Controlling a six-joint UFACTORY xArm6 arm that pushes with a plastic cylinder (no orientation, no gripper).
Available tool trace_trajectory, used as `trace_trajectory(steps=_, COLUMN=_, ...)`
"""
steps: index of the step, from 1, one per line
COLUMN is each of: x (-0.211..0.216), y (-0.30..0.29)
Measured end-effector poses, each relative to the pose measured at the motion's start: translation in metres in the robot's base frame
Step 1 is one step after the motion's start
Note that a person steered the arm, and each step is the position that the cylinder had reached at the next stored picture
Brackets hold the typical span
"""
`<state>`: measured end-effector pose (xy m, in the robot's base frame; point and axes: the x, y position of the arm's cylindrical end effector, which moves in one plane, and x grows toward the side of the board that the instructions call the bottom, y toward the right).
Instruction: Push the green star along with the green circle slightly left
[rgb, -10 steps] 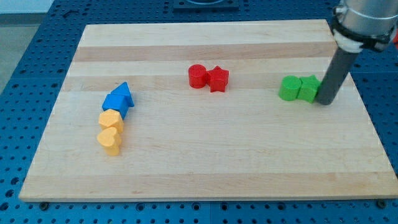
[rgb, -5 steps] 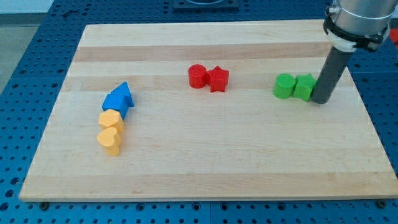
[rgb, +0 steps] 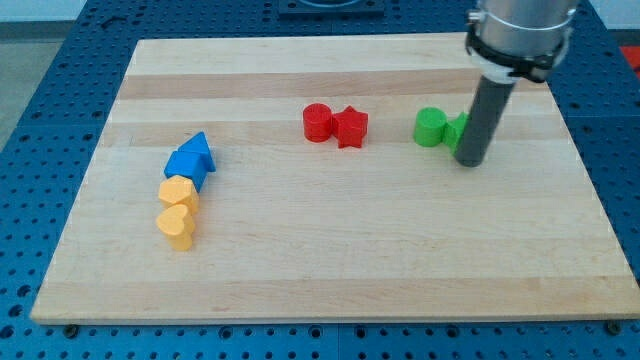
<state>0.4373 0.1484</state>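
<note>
The green circle (rgb: 431, 127) sits on the wooden board (rgb: 330, 240) right of centre, near the view's top. The green star (rgb: 458, 130) touches its right side and is mostly hidden behind my rod. My tip (rgb: 469, 161) rests on the board against the star's right, lower side.
A red circle (rgb: 318, 122) and a red star (rgb: 351, 127) touch each other left of the green pair. At the view's left a blue triangle (rgb: 200, 150), a blue block (rgb: 183, 166) and two yellow blocks (rgb: 177, 192) (rgb: 176, 225) form a chain.
My tip has moved to the view's left, pushing the green star and green circle left together, closer to the red star. The other blocks have not moved.
</note>
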Motion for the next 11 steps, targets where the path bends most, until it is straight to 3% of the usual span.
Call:
trace_trajectory(steps=2, x=-0.022, y=0.024)
trace_trajectory(steps=5, x=-0.023, y=0.027)
trace_trajectory(steps=6, x=-0.013, y=0.083)
trace_trajectory(steps=9, x=-0.056, y=0.071)
trace_trajectory(steps=11, x=-0.058, y=0.052)
